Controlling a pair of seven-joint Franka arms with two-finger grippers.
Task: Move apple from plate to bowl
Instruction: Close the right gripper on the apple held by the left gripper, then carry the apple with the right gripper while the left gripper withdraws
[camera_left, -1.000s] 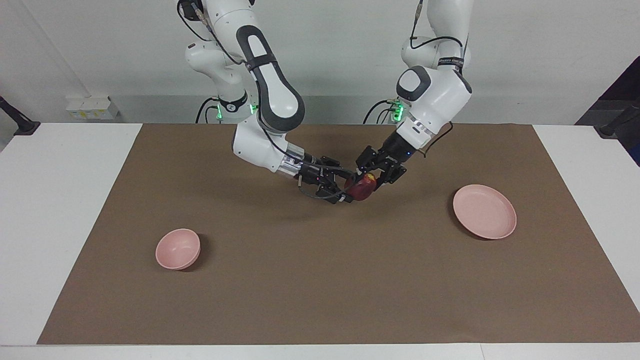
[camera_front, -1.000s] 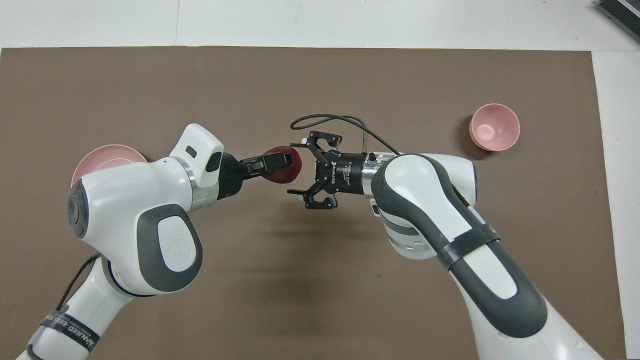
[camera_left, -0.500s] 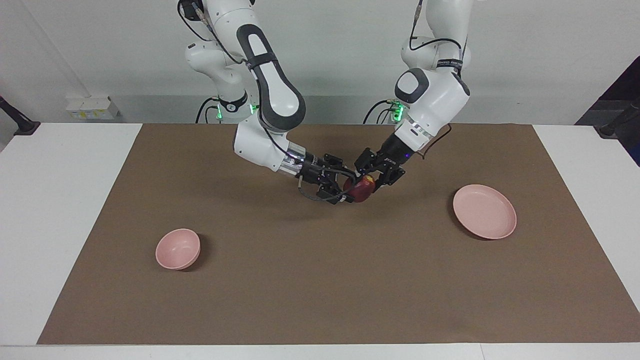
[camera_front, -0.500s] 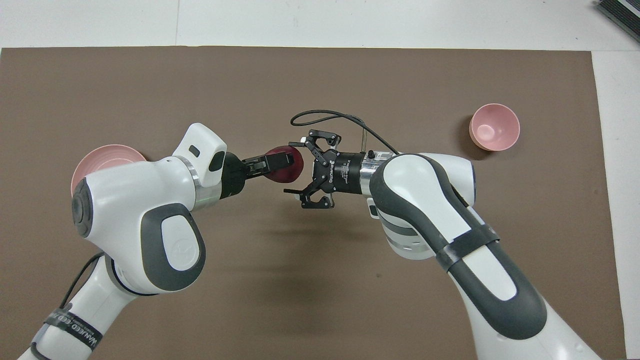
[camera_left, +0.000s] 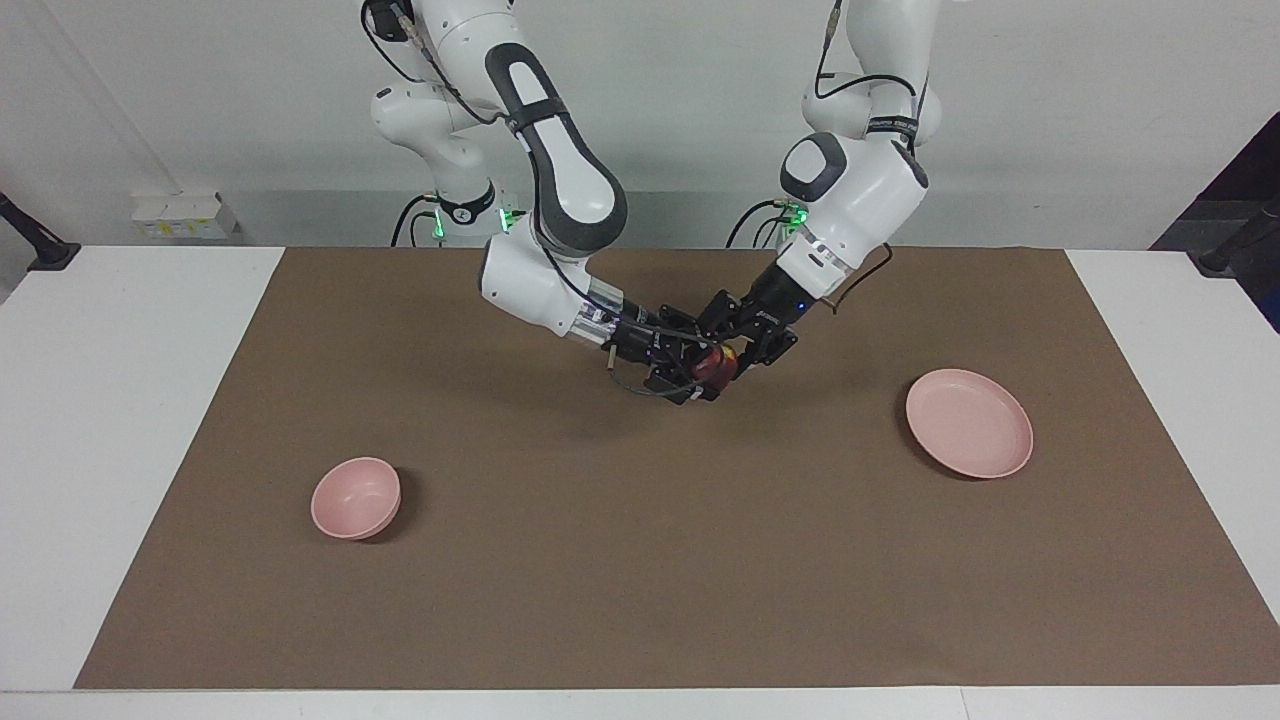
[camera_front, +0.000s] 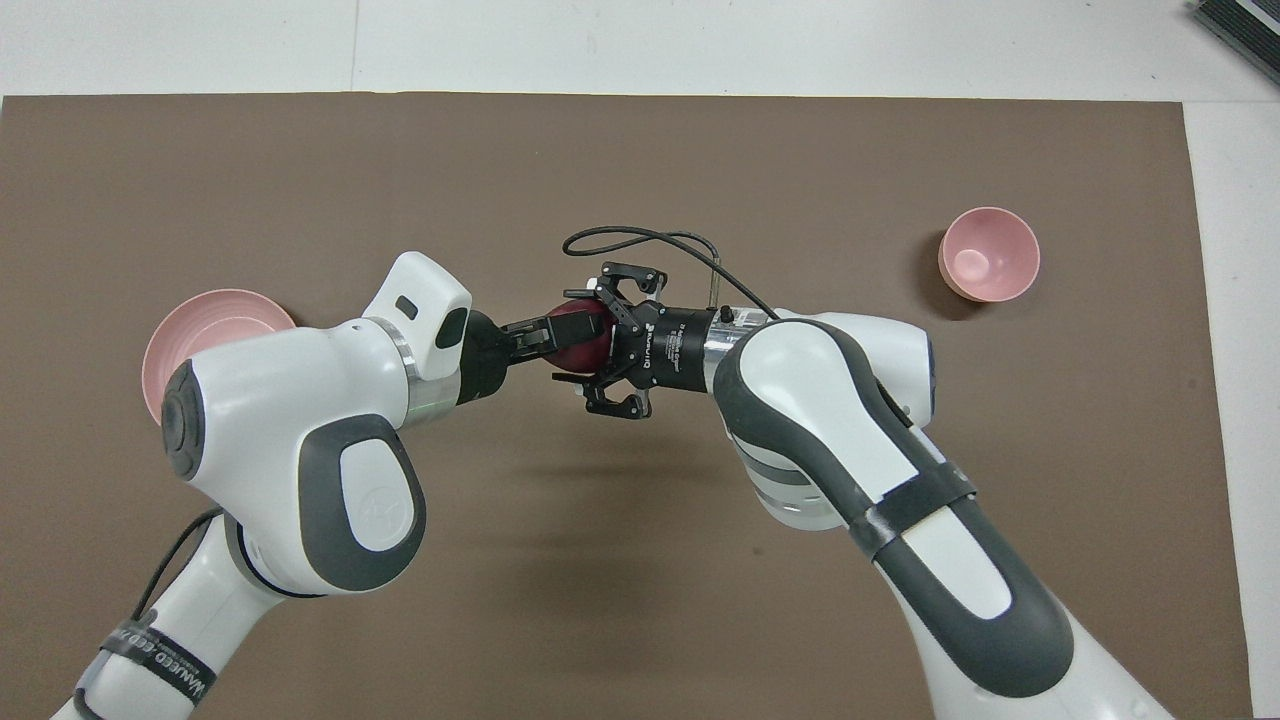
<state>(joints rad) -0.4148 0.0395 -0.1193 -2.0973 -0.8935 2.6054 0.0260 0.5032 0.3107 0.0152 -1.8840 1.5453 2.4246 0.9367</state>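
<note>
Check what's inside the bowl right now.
Nothing: the bowl shows a bare pink inside. The apple is held over mid-table between the left hand and right hand; grip unclear.

Apple (camera_left: 712, 367): dark red skin, with a small yellowish patch seen on the side turned to the left gripper (camera_left: 735, 352). Grippers: both black, the right gripper (camera_left: 700, 372) trailed by a black cable.

Plate (camera_left: 969, 422): plain pale pink, no pattern, set toward the left arm's end of the mat (camera_left: 640, 560). Bowl (camera_left: 355, 497): the same pale pink, unpatterned, set toward the right arm's end of the mat.

Mat: uniform dull brown. Table (camera_left: 110, 420): white, shown around the mat.

Arms: white shells with dark grey panels; green lights are lit at both bases.
</note>
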